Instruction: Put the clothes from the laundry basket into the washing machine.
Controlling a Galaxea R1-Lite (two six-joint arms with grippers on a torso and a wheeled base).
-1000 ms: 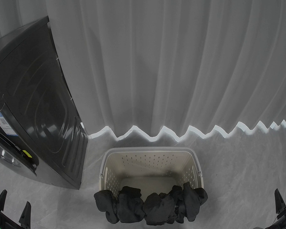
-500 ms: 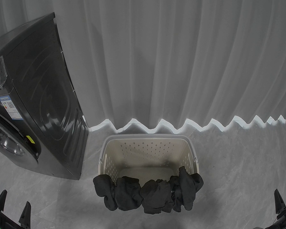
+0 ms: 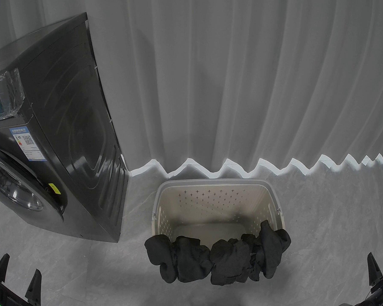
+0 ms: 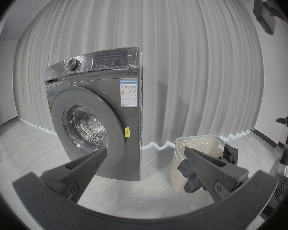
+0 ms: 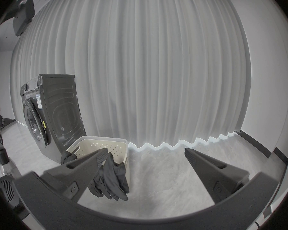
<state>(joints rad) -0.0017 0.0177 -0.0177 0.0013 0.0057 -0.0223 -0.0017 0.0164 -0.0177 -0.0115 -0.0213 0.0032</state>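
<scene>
The clothes (image 3: 219, 260) are dark, limp garments bunched side by side over the near rim of the laundry basket (image 3: 217, 184), hanging partly inside and partly down its outer wall. Expect them to be light and soft, with no stiffness: whatever you pinch will sag and trail below the fingers, and a neighbouring piece may drag along with it.

Take hold where the fabric humps thickest, right on top of the rim, rather than at a dangling end, and lift straight up so that the cloth clears the edge. The basket looks like thin plastic and will likely slide or tip if a fold snags.

The washing machine (image 3: 72, 128) stands just beside the basket on your left, against the white curtain (image 3: 242, 73). Its round door stands ajar, with a gap behind its edge.

Both arms sit low and drawn in, one on each side, well apart from the basket and the machine. Your left gripper (image 4: 144, 149) has its fingers spread wide and holds nothing. Your right gripper (image 5: 146, 150) is likewise spread and empty, with the draped clothes seen just past one finger.
</scene>
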